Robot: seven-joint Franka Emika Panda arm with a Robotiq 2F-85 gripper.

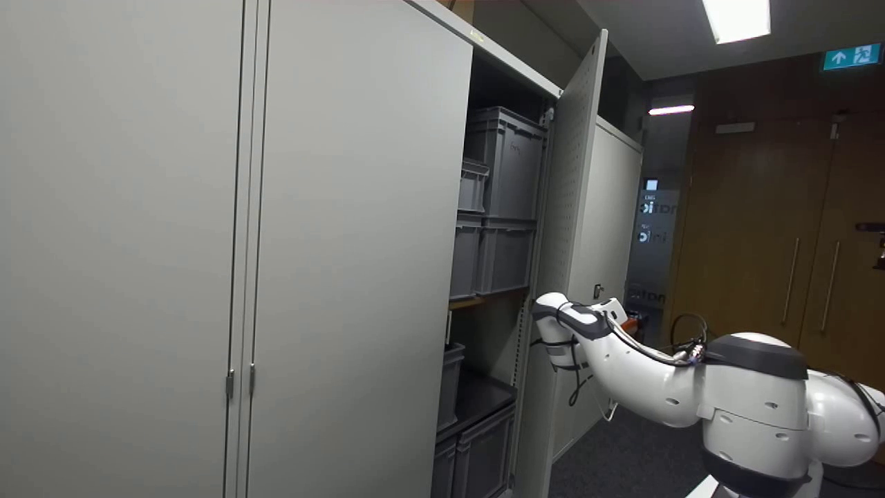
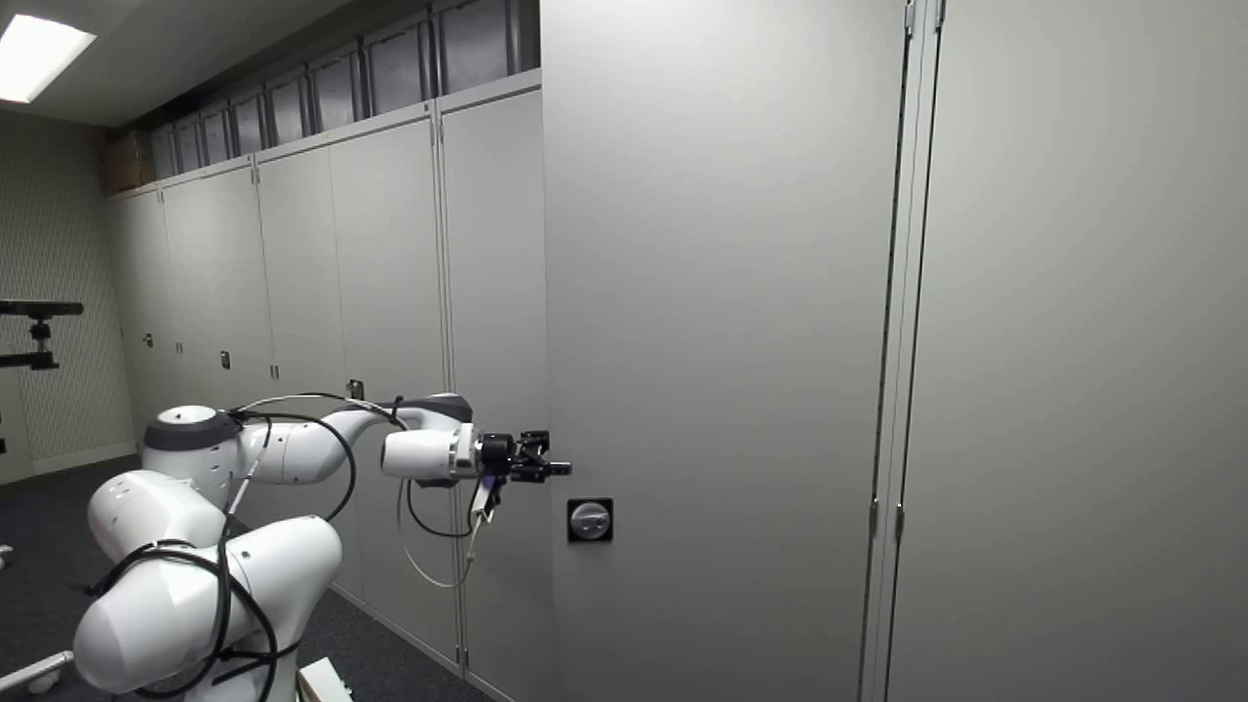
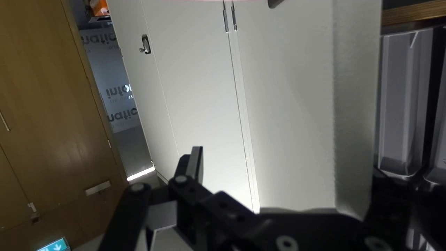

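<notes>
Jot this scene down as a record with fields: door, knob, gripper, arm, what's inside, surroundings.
Door: tall light-grey metal cabinet door, standing open
Knob: round silver-grey knob, on the door's outer face
Gripper: black two-finger gripper, open, at the door's free edge; contact unclear
Arm: white jointed robot arm, extended toward the door
Inside: grey rectangular plastic bins, some stacked
Surroundings: brown wooden double door, green rectangular exit sign
</notes>
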